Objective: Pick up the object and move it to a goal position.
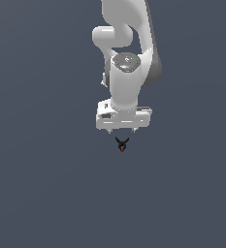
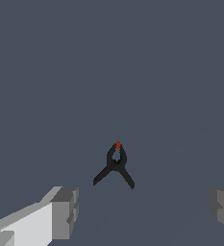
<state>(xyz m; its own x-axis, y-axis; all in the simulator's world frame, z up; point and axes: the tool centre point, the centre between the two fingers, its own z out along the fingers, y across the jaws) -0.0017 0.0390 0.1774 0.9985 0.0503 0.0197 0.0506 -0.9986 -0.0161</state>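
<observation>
A white, glossy robot arm (image 1: pixel 129 53) comes down from the top centre of the exterior view, its rounded joints stacked above a cylindrical wrist. At its lower end sits the white, blocky tool (image 1: pixel 123 130), just above the middle of the frame, with two short finger stubs showing under its body.

Directly below the tool, near the centre of the exterior view, lies the tiny black clamp-like object with two short V-shaped prongs and a small red tip (image 1: pixel 121 144). It is far smaller than the tool and rests on the flat, dark blue-grey counter (image 1: pixel 41 193), apart from the fingers; nothing touches it. In this view the prongs point up toward the tool and the red tip points toward the lower edge of the frame.

In the wrist view the same object (image 2: pixel 115 165) shows slightly below the centre of the picture, its prongs splayed outward and the red tip at the far end. The tool (image 2: pixel 144 210) is spread wide: one grey fingertip (image 2: pixel 65 211) appears at the lower left and the other at the lower right edge, well apart, with bare counter (image 2: pixel 108 72) between them and nothing pinched.
</observation>
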